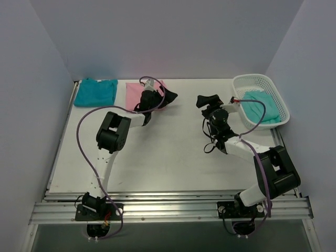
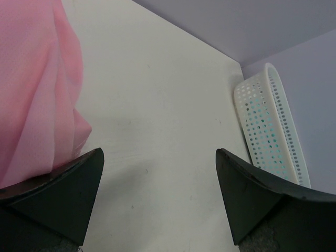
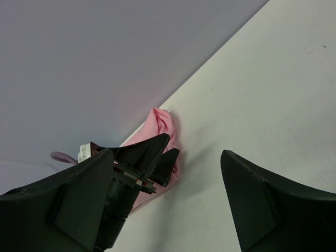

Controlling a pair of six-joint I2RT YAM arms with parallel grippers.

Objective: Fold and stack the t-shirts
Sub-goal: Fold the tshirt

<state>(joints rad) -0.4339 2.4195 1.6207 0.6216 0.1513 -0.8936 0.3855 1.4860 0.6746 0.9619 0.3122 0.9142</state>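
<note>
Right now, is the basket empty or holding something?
Holding something: a mint-teal shirt lies bunched inside the basket.

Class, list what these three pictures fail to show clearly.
Pink t-shirt: top view, left arm covers much of it; left wrist view, frame edge cuts it off.
Mint t-shirt: left wrist view, white basket mesh lets through only a green tint.

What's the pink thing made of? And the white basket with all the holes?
The pink shirt looks like soft cloth with a matte finish: it lies in loose folds and shows a fine knit texture. The basket looks like hard white plastic, smooth with a slight sheen: it has stiff walls with neat rows of moulded holes.
</note>
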